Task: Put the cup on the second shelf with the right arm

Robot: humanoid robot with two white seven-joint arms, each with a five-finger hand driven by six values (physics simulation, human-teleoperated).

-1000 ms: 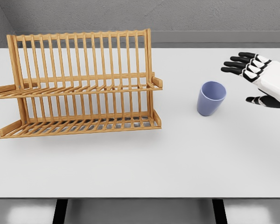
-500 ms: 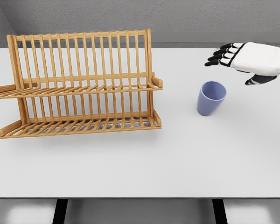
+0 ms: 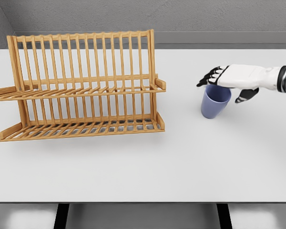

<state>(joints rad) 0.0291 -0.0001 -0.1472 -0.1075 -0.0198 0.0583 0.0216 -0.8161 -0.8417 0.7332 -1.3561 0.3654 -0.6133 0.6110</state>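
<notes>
right hand (image 3: 227,82): reaches in from the right edge, palm down, directly over the cup's rim; fingers spread and relaxed, thumb hanging at the cup's right side, nothing gripped.
left hand: out of sight.
cup (image 3: 215,100): blue, upright, mouth open upward, standing on the surface right of the rack, apart from it; its back rim is partly covered by the hand.
rack (image 3: 83,86): wooden, two tiers of slats, standing on the left half of the surface; the upper shelf (image 3: 86,90) is bare, as is the lower one.
surface (image 3: 148,162): white, carrying only the rack and the cup.
step in hand: judged to be the approach to the grasp; the cup is not yet taken.
next move calls for: the hand settling around the cup's wall and closing firmly, then a lift high enough to clear the rack's end post, travel leftward, and a level set-down on the upper shelf.
risk: a nudge from the thumb could tip the cup before the fingers close.
</notes>
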